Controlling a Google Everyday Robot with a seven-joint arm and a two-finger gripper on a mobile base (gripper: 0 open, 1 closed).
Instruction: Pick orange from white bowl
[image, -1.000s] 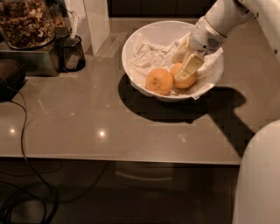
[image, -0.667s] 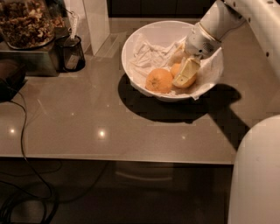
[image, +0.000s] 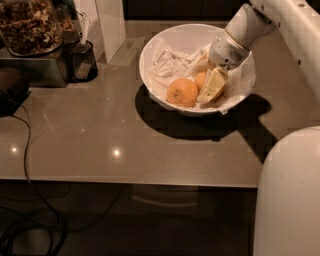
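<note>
The white bowl (image: 150, 60), lined with crumpled white paper, stands at the back right of the grey table. Two fruits lie in it. The deeper-orange fruit (image: 182, 92) sits at the front, free. The paler orange (image: 199, 79) lies just behind it to the right, mostly hidden by my gripper. My gripper (image: 207, 85) reaches down into the bowl from the upper right and is right at the paler orange, touching or nearly touching it. The white wrist (image: 235, 40) stands above the bowl's right side.
A jar of nuts (image: 30, 25) and a black cup (image: 82, 60) stand at the back left beside a white upright box (image: 110, 25). A dark cable (image: 25, 150) runs over the table's left side. My white body (image: 290, 195) fills the lower right.
The wrist has shifted slightly down and left. The gripper has stayed in the bowl at the paler orange, and less of that fruit shows now. The deeper-orange fruit has not moved.
</note>
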